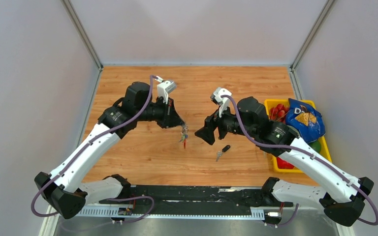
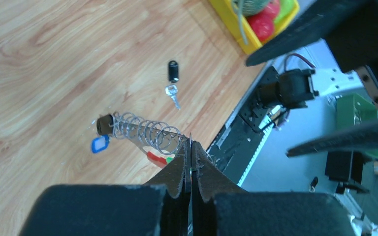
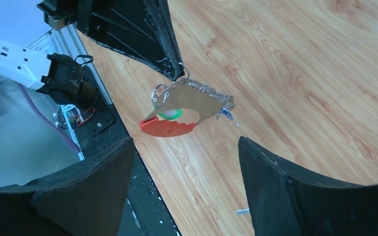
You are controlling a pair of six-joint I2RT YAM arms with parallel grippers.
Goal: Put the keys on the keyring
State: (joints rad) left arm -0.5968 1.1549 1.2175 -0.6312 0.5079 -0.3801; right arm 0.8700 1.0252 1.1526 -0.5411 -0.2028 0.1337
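Note:
My left gripper (image 1: 180,124) is shut on the keyring (image 1: 183,133), pinching its thin metal ring (image 2: 191,139) between the fingertips. The bunch hangs above the table: a wire coil (image 2: 147,132), a blue tag (image 2: 99,144) and a red tag (image 2: 155,158). In the right wrist view the bunch (image 3: 189,98) dangles from the left gripper's tip (image 3: 173,69), with the red tag (image 3: 167,128) lowest. My right gripper (image 1: 207,133) stands open just right of the bunch, nothing between its fingers (image 3: 256,162). The key (image 1: 222,151), black head and silver blade, lies flat on the wood (image 2: 173,78) below the right gripper.
A yellow tray (image 1: 275,164) at the right edge holds a blue snack bag (image 1: 303,120), red items and a green one. A black rail (image 1: 192,196) runs along the near edge between the arm bases. Grey walls close in the wooden table (image 1: 128,152).

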